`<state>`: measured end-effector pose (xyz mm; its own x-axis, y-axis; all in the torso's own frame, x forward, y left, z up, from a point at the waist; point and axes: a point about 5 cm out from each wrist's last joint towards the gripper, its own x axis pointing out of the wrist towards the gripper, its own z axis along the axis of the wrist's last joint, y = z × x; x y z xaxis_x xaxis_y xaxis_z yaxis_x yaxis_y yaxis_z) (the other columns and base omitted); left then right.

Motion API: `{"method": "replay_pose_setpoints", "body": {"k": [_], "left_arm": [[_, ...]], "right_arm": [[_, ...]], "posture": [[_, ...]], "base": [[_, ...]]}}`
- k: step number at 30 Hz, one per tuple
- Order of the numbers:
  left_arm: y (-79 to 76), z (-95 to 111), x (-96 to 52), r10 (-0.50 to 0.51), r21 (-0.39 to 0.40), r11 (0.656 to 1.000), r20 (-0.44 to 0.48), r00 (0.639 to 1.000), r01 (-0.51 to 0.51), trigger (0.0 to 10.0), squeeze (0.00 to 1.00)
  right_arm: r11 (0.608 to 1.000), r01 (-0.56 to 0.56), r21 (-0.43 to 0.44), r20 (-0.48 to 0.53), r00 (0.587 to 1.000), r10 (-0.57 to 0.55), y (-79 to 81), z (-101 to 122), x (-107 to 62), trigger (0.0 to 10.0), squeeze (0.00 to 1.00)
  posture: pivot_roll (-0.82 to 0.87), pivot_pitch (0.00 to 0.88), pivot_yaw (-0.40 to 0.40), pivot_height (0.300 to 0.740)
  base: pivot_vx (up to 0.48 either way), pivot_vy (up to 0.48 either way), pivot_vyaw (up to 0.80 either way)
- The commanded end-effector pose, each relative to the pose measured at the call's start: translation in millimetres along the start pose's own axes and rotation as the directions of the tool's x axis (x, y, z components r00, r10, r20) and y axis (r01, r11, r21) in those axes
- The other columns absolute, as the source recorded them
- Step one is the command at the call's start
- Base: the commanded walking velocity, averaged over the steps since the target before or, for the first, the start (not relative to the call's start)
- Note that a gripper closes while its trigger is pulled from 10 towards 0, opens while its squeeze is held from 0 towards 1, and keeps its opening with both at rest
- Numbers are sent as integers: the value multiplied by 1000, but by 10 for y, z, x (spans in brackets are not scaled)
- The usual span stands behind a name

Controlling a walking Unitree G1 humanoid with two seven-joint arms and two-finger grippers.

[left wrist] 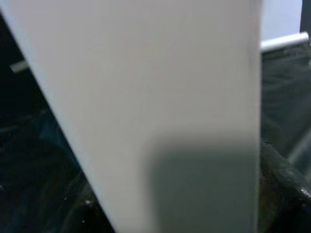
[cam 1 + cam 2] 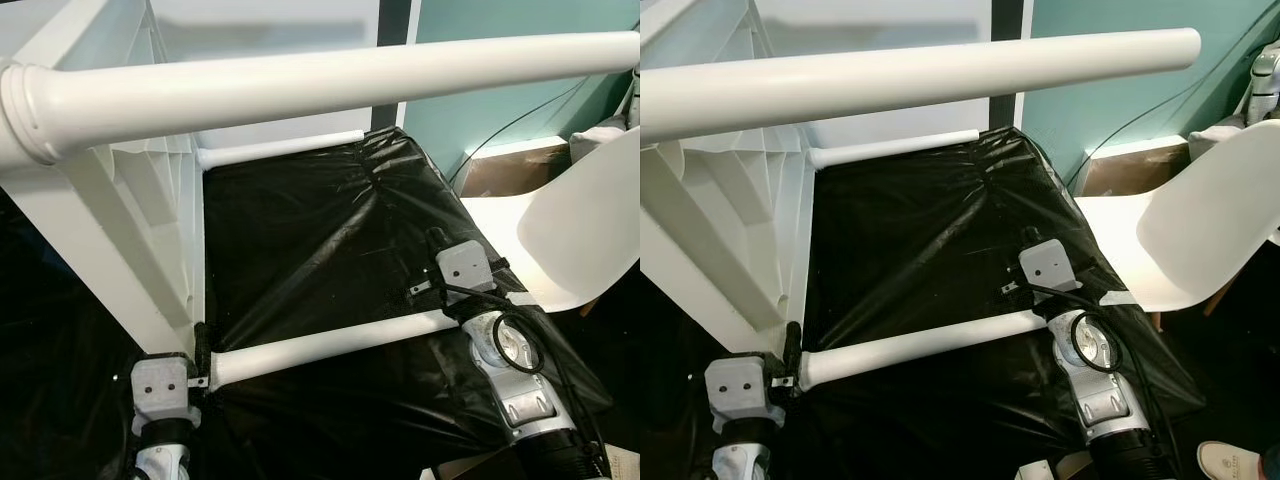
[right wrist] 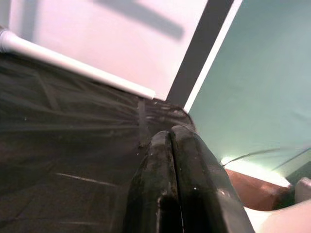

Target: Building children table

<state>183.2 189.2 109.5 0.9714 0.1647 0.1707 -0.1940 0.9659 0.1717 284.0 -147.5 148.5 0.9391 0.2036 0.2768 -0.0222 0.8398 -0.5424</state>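
Near the left edge, the white children's table (image 2: 110, 230) lay tipped on black sheeting (image 2: 320, 230), legs fitted. Left claw (image 1: 272, 194): grip unclear. Right claw (image 3: 171, 194) was pressed together, empty. Righting it probably comes next.

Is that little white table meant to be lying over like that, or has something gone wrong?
The white table is tipped on its side, legs sticking out sideways over the wrinkled black sheet. It looks mid-assembly; no visible damage.
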Motion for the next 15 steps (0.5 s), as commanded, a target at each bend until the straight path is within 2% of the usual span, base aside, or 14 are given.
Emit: {"method": "replay_pose_setpoints", "body": {"k": [1,2,3,4,10,11,13,15], "left_arm": [[-8,59,34,59,-6,998,13,998,-59,10000,0],[-22,120,73,55,-11,998,35,998,-54,10000,0],[-22,120,73,55,-11,998,35,998,-54,10000,0],[-44,181,120,44,-15,999,58,997,-43,10000,0],[-44,181,120,44,-15,999,58,997,-43,10000,0],[-56,213,146,36,-18,999,70,997,-35,10000,0],[-56,213,146,36,-18,999,70,997,-35,10000,0],[16,161,-23,6,7,1000,34,999,-7,10000,0]], "right_arm": [[999,2,-34,18,1000,-2,11,28,-21,10000,0],[998,10,-68,29,1000,-8,8,48,-25,10000,0],[998,10,-68,29,1000,-8,8,48,-25,10000,0],[991,5,-135,68,998,5,28,95,-34,10000,0],[991,5,-135,68,998,5,28,95,-34,10000,0],[983,-3,-185,101,995,22,51,133,-44,10000,0],[983,-3,-185,101,995,22,51,133,-44,10000,0],[965,-14,-263,139,989,53,37,151,-96,10000,0]], "posture": [[112,0,50,740],[113,0,53,740],[113,0,53,740],[111,0,55,740],[111,0,55,740],[111,0,55,740],[111,0,55,740],[109,0,51,740]], "base": [[0,0,0],[0,0,0],[0,0,0],[0,0,0],[0,0,0],[0,0,0],[0,0,0],[0,0,0]]}}
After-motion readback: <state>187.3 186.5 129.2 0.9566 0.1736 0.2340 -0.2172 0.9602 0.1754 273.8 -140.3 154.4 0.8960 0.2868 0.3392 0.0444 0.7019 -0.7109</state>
